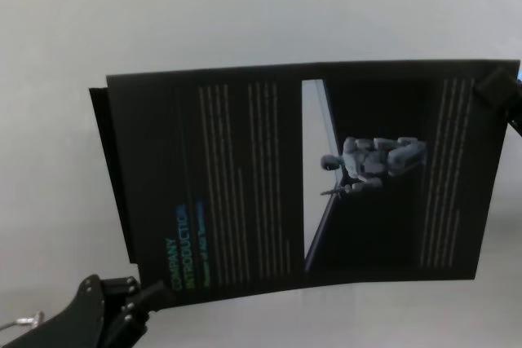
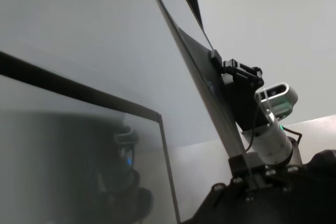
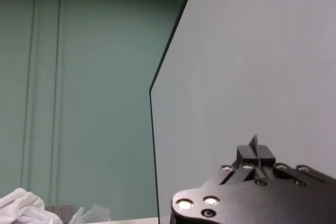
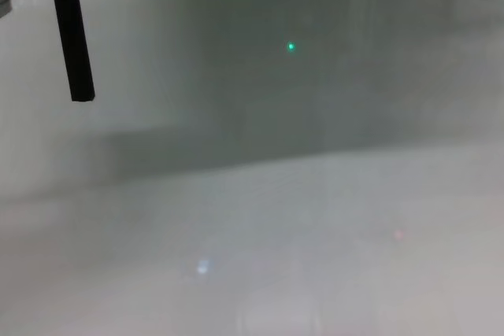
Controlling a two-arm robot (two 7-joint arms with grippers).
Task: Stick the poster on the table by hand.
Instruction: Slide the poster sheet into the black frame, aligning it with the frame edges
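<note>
a large black glossy poster [image 1: 245,177] fills the middle of the head view, seen over a pale grey-white table [image 1: 245,14]. its green heading, "company introduction", runs sideways near the lower left corner, columns of small pale text cover the left half and the far right strip, and a dark picture panel with a grey robot figure sits right of centre. a second dark edge shows just behind the poster's left side.

the left gripper [image 1: 151,292], black and jointed, sits at the lower left of the head view, with its tip at the poster's lower left corner. in the left wrist view the poster [image 2: 202,85] is seen nearly edge-on as a thin slanted sheet, its near edge meeting the left gripper's fingertips [image 2: 239,163]; whether they are clamped on the sheet cannot be told.

the right gripper [image 1: 496,87] appears as a black block at the poster's upper right corner, touching or overlapping it. the right wrist view shows a thin fin between its fingers [image 3: 255,153]; the grip itself is unclear.

in the chest view a thin black upright bar [image 4: 72,33] hangs at the upper left, with a small green light dot [image 4: 290,46] on the grey background.
</note>
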